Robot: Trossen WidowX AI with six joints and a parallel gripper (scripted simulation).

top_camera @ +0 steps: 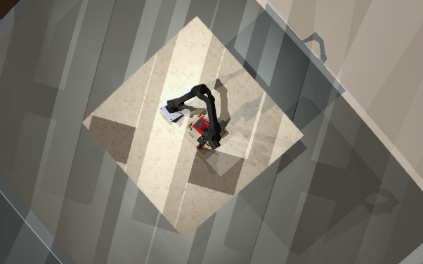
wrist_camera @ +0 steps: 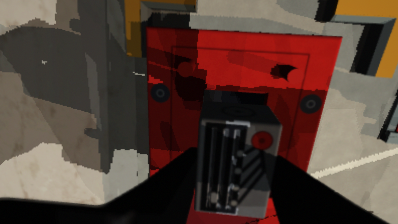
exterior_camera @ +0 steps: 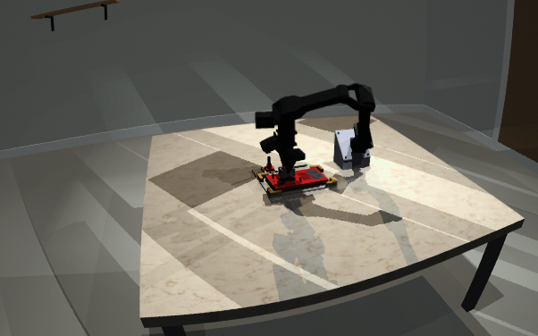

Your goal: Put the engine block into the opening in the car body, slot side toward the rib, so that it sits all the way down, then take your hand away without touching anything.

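Note:
The red car body (top_camera: 195, 127) (exterior_camera: 323, 180) (wrist_camera: 235, 62) lies flat on the table, between yellow corner pieces. My gripper (exterior_camera: 287, 168) (wrist_camera: 233, 159) points down over one end of it and is shut on the engine block. The grey engine block (wrist_camera: 240, 142) is upright between the fingers, its ribbed face with a red round mark toward the wrist camera. A dark strip of the opening (wrist_camera: 257, 97) shows just beyond the block's far top edge. The block covers the rest of the opening. The rib, the slot and how deep the block sits are hidden.
A red piece with a black upright peg (exterior_camera: 269, 167) stands close beside the car body's end. Yellow corner pieces (exterior_camera: 332, 182) (wrist_camera: 381, 42) surround the body. The arm's base is at a pale blue-grey wedge block (top_camera: 171, 114) (exterior_camera: 344, 145).

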